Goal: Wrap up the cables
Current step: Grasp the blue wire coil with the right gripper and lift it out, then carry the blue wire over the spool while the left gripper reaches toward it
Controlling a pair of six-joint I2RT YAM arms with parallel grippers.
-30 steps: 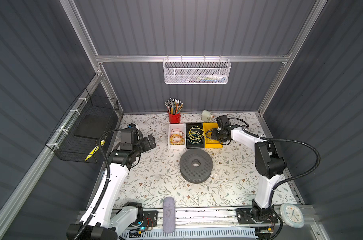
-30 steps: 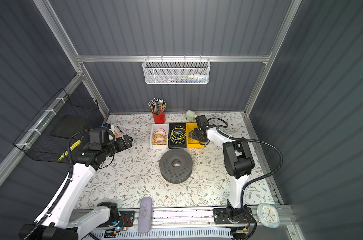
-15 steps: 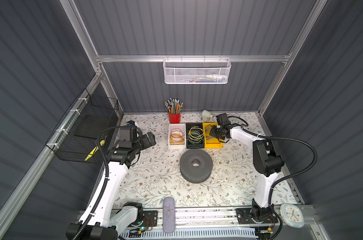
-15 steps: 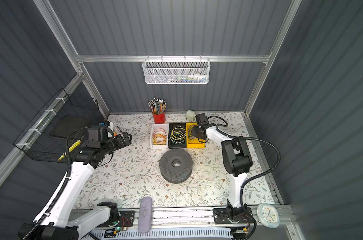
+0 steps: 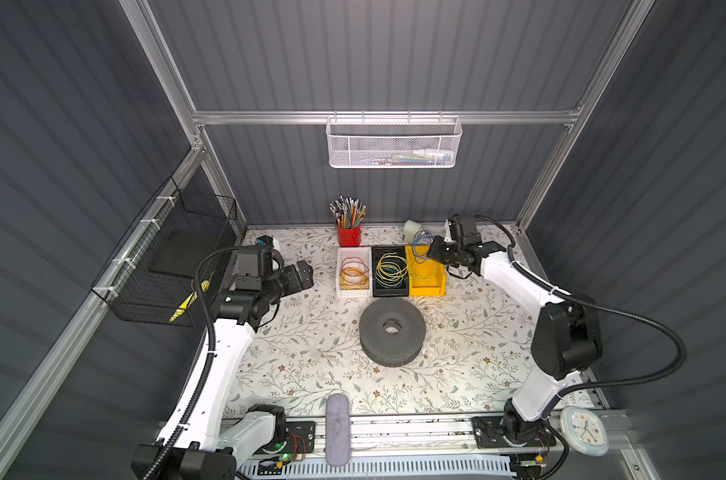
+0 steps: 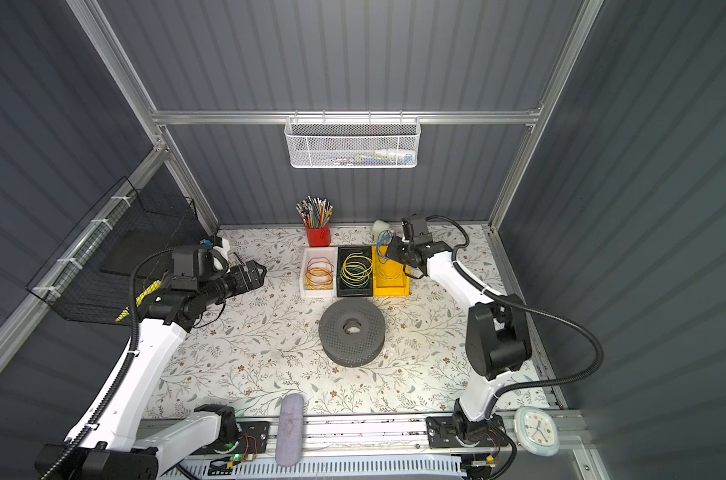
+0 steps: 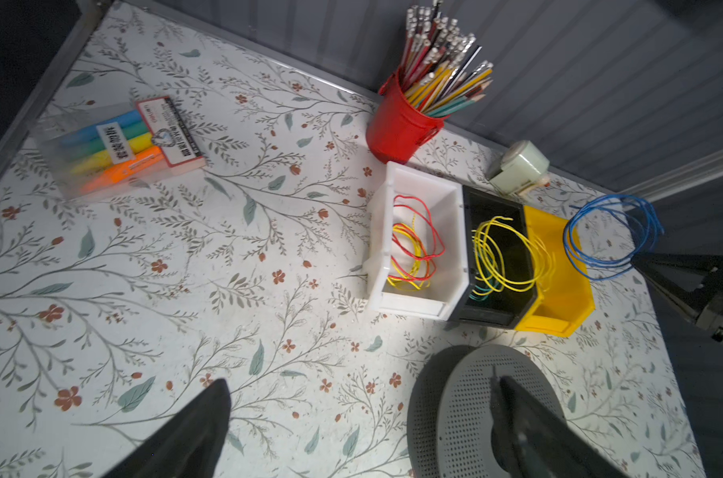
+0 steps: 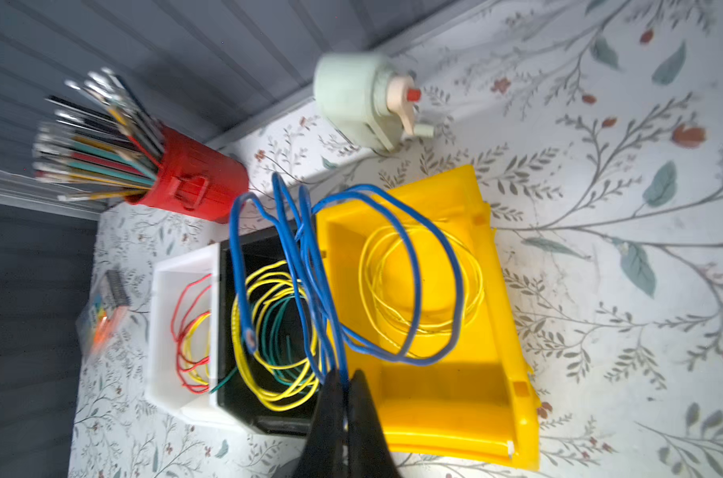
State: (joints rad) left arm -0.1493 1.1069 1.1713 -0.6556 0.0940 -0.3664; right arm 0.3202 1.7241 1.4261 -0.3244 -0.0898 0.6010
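we are at the pick-up step. the right gripper (image 8: 343, 387) is pinched tight on a few strands of the blue cable (image 8: 315, 289), and the loose coil hangs from the jaws in the air above the back of the yellow bin (image 8: 455, 397). some loops spill sideways over the black bin (image 5: 388, 293), and one loose end dangles there above the yellow and green wires (image 5: 390, 270). nothing is wrapped yet, as we judge it. the left gripper (image 7: 361, 383) stands wide open and holds nothing, hovering over the table (image 5: 303, 353) well apart from the white bin (image 5: 353, 293).

next, we think, the coil has to come up and away from the bins before anything else. it needs to be high enough that the dangling end does not hook the wires in the black bin. then it should go toward the middle, where the open left gripper can take a second hold on the cable. the wire looks springy, so the loops may fan out or slip as we move.

the back is crowded. the red pencil cup (image 5: 348, 237) and the pale green sharpener (image 5: 411, 228) sit just behind the bins, and the back wall (image 5: 394, 199) is close behind them. the grey perforated disc (image 5: 373, 332) sits in front of the bins. the freest ground lies between the left gripper and the white bin, in front of the disc, and on the bare table to the right of the yellow bin. a pack of highlighters (image 7: 119, 149) lies off in the far left corner, out of the way.
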